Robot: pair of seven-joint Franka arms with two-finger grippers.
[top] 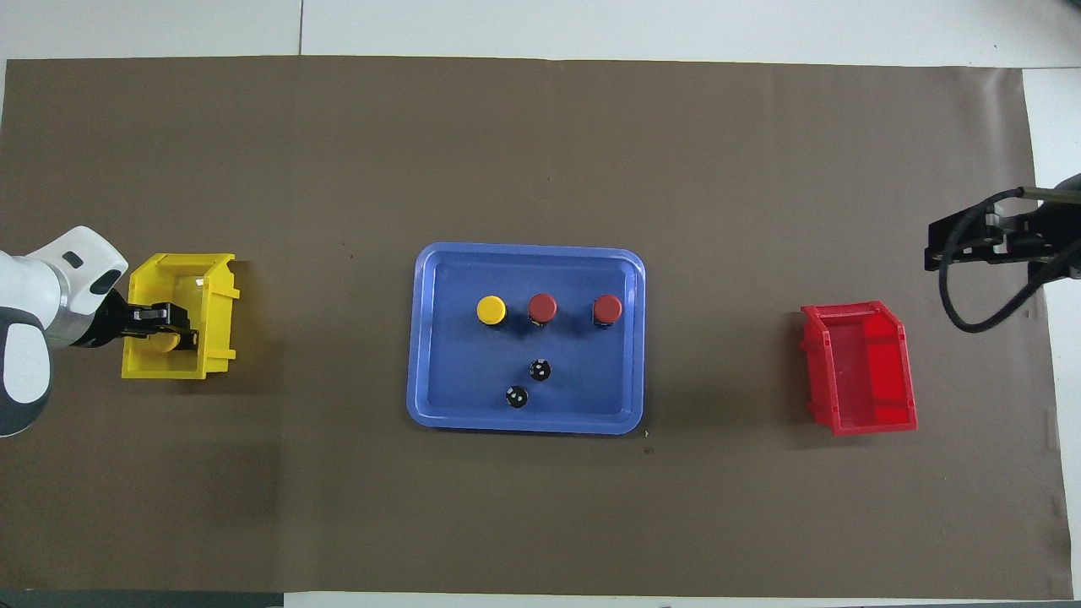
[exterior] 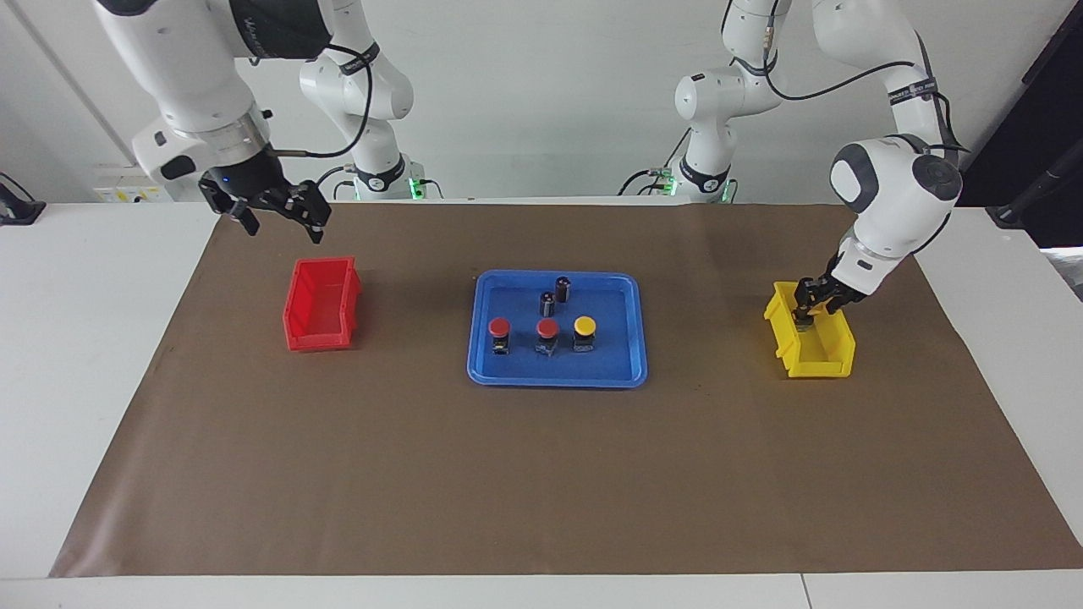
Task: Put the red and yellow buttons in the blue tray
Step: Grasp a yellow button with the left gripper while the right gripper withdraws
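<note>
Three buttons in the blue tray (exterior: 630, 372), one in the yellow bin (exterior: 825, 359)

Mid-frame: two red buttons (exterior: 499, 327), one yellow button (exterior: 584, 325). Frame right: left hand (exterior: 805, 315) part open at the other yellow button (top: 169, 341). Upper left: right hand (exterior: 283, 222) spread, empty.

3 buttons (top: 540, 309) in tray (top: 432, 338)
</note>
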